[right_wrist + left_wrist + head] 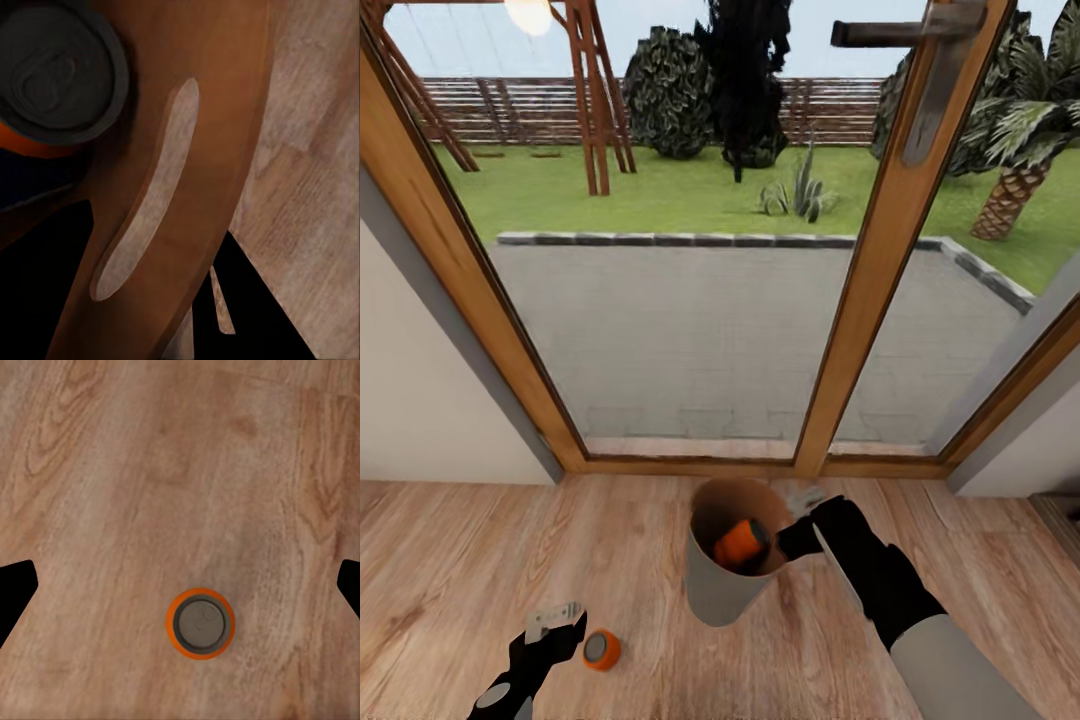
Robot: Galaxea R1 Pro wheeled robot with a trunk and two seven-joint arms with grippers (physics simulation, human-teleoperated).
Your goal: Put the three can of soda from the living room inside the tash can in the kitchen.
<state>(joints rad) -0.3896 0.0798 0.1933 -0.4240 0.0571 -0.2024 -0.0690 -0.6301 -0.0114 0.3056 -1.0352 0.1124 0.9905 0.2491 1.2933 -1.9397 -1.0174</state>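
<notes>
wood plank floor, wood-framed glass doors at 12 o'clock, paved patio, lawn, fence beyond

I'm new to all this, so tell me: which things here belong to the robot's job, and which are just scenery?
Job:
bin, held at its rim by the right fingers
orange can inside it
orange can on the floor, below the left fingers

Scenery:
glass doors
wood floor
garden

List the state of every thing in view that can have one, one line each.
trash can: held off the floor, tilted, by its rim.
orange can in the bin: inside, lying on its side.
orange can on the floor: upright, not held.
left gripper: open, above the floor can.
right gripper: shut on the bin's rim.
</notes>
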